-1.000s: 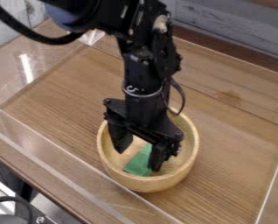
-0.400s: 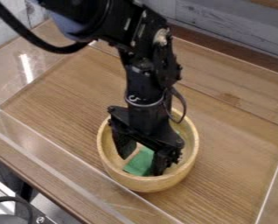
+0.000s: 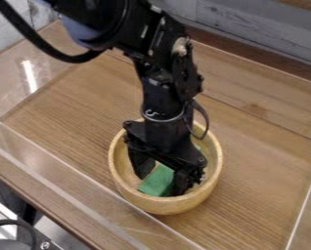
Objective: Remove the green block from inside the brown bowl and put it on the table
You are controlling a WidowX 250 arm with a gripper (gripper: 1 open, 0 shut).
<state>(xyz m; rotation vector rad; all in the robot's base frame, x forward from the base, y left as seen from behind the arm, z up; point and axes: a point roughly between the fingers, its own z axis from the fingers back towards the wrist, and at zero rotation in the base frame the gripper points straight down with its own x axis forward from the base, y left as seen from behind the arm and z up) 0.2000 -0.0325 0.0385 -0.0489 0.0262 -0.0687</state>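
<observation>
One green block [image 3: 155, 180] inside brown bowl [image 3: 132, 189], end effector [image 3: 165, 172] spread

You're in a lab test cell: clear acrylic walls [image 3: 41, 73] enclose the brown wood-grain tabletop [image 3: 269, 117] around the jaws.

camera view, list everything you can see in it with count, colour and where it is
bowl: one, light brown wood, near the front of the table
block: one, bright green, inside the bowl, between the claw fingers
table: one, brown wood-grain planks, fills most of the view
clear walls: see-through, along the table edges
arm: one, black, reaching down from the upper left into the bowl
claw: one, black, open, pointing straight down, fingers either side of the block
</observation>
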